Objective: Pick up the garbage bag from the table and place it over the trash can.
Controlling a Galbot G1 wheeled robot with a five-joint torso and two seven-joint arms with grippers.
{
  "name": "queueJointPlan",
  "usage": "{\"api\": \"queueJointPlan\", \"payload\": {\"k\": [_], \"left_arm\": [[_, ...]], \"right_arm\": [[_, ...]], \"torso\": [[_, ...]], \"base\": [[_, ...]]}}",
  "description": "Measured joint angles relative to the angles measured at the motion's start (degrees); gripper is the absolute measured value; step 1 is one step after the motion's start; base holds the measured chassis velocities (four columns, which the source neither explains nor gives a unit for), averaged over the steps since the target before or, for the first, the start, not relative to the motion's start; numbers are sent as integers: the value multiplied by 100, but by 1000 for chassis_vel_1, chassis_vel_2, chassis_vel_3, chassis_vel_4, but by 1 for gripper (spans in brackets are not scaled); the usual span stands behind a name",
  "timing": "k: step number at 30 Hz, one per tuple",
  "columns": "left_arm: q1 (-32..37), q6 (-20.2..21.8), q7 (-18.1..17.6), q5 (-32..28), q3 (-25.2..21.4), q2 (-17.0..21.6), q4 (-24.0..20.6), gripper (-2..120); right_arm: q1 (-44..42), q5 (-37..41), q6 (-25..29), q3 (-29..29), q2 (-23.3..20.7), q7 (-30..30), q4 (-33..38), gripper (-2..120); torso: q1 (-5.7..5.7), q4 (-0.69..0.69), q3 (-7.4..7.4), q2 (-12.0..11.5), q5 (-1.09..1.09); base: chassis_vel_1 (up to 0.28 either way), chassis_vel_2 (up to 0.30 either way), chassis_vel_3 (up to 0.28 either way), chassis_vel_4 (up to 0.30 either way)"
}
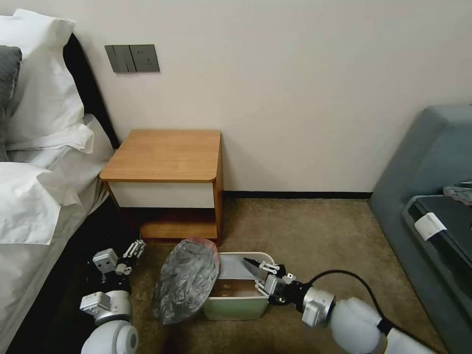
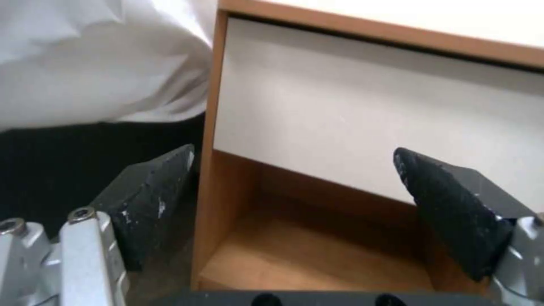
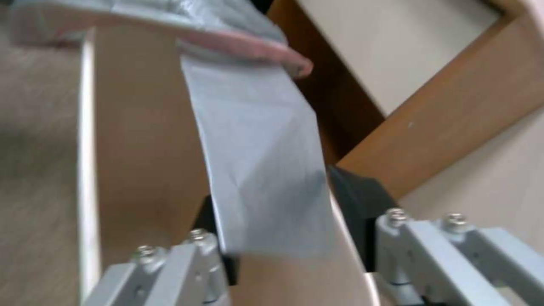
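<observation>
One garbage bag (image 1: 187,280), lower centre of frame, draped over left rim of trash can (image 1: 236,307) on carpet. Right gripper (image 1: 256,273) inside can, fingers opening around bag sheet. Left gripper (image 1: 133,250) lower left, fingers spread, facing table (image 1: 164,155).

A plain cream wall (image 1: 305,88) with a grey switch panel (image 1: 132,58) meets brown carpet (image 1: 314,231); a white-sheeted bed (image 1: 34,196) sits left, a grey-blue sofa (image 1: 427,162) right.
</observation>
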Motion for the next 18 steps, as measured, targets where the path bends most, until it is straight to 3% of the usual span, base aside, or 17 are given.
{"api": "queueJointPlan", "payload": {"k": [1,4,8,10,15,18], "left_arm": [[-8,-1,0,44,17,-13,39,91],[-20,-1,0,77,31,-11,80,91],[-97,25,0,139,76,79,171,91],[-102,56,1,140,88,109,162,91],[45,437,-52,-110,165,387,-191,91],[76,480,-54,-146,172,426,-240,91]], "right_arm": [[-27,67,-27,80,-102,-95,40,51],[-98,90,-20,212,-168,-168,75,55],[-860,188,232,1199,-535,-494,237,73],[-1034,252,282,1386,-643,-518,280,78],[-1694,694,390,2203,-867,-411,493,98],[-1744,712,406,2316,-822,-399,519,99]], "torso": [[0,-1,0,0,1],[0,0,0,0,1],[0,-3,0,0,1],[0,-3,0,0,2],[0,-2,0,0,0],[0,-2,0,0,0]], "base": [[0,0,0,0],[0,0,0,0],[0,0,0,0],[0,0,0,0],[0,0,0,0],[0,0,0,0]]}}
